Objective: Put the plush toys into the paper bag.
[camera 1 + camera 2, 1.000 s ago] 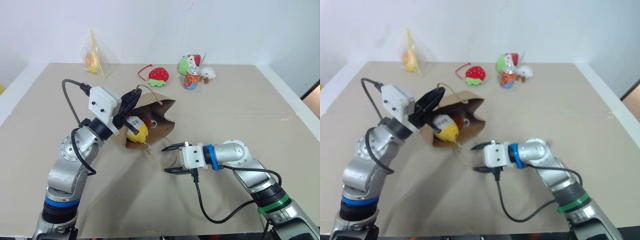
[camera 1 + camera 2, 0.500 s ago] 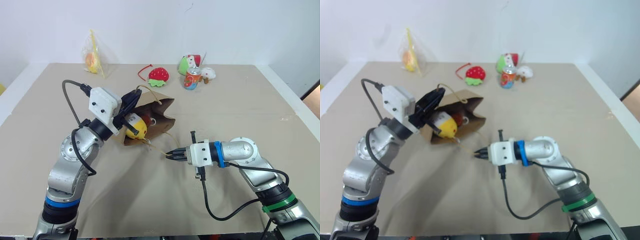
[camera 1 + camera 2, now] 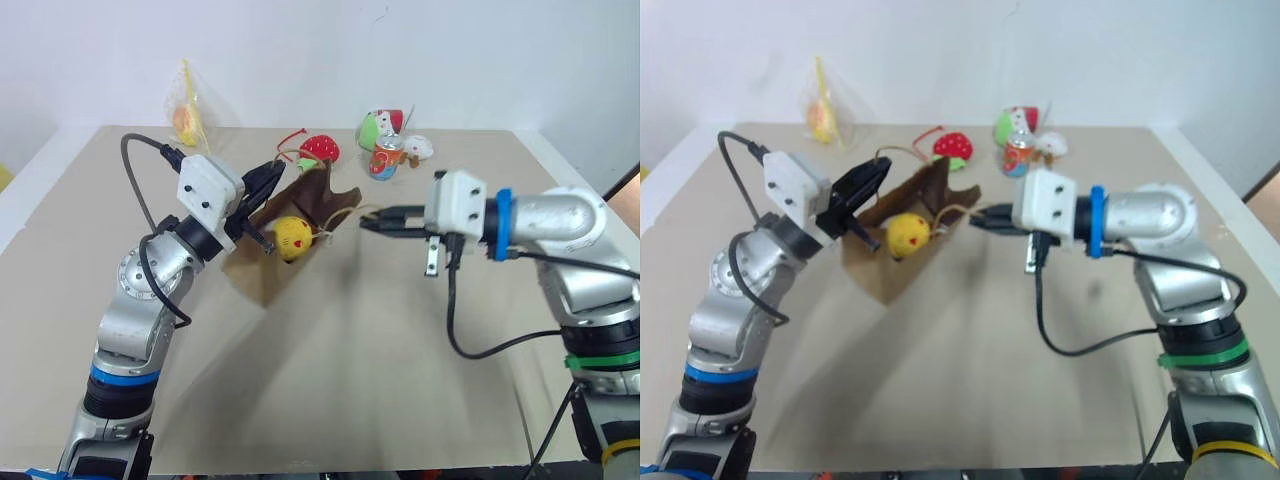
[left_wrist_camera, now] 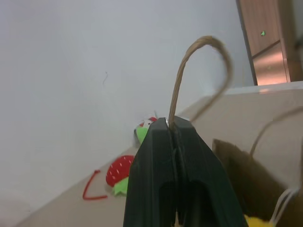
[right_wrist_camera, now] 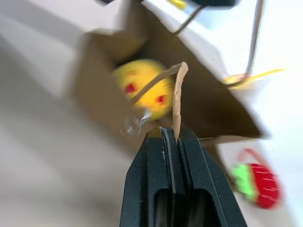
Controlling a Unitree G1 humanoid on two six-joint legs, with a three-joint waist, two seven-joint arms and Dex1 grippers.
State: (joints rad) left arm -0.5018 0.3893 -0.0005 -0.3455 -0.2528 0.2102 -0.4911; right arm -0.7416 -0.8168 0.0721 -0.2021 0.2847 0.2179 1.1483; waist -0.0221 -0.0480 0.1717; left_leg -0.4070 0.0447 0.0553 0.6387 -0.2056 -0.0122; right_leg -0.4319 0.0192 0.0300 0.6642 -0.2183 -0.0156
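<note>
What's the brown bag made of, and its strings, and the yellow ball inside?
The paper bag looks like plain matte brown paper: stiff, creased walls. Its handles seem to be twisted tan paper cord, with a ropey twist along the loop. The yellow ball looks like soft plush fabric, though its fuzz is hard to make out.

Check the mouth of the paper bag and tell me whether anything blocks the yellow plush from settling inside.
Nothing visible blocks it. The yellow plush sits in the open mouth of the paper bag. The left gripper and right gripper each pinch a cord handle, holding the bag apart. The strawberry lies behind the bag.
</note>
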